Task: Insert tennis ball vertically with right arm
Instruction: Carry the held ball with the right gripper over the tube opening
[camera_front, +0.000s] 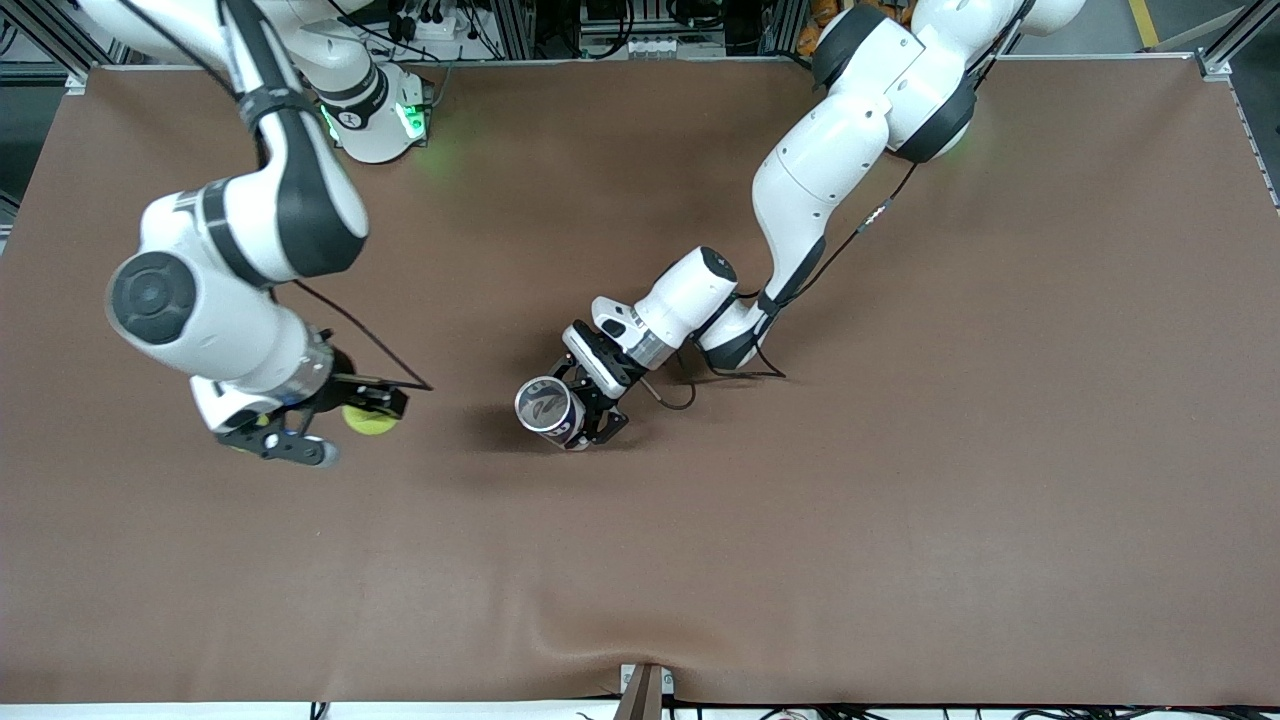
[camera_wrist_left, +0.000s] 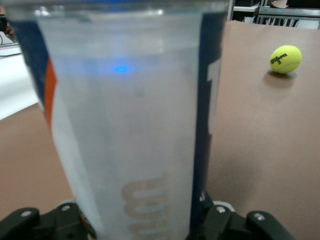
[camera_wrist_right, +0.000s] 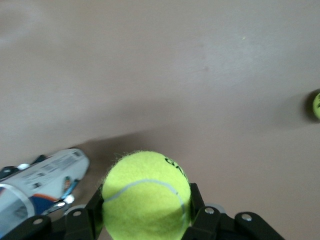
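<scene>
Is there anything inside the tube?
The tube, held upright by the left gripper, looks empty through its open top. The right gripper holds the tennis ball outside it.

Fuzzy felt tennis ball (camera_wrist_right: 146, 195), glossy clear plastic can (camera_wrist_left: 125, 120), matt brown table (camera_front: 900, 500)

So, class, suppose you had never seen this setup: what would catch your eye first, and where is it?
Probably the bright yellow tennis ball clamped in the right gripper, over the brown table toward the right arm's end. Next, the clear ball can held upright by the left gripper near the table's middle, its open mouth facing up. The wrist views also show a second tennis ball lying loose on the table.
</scene>
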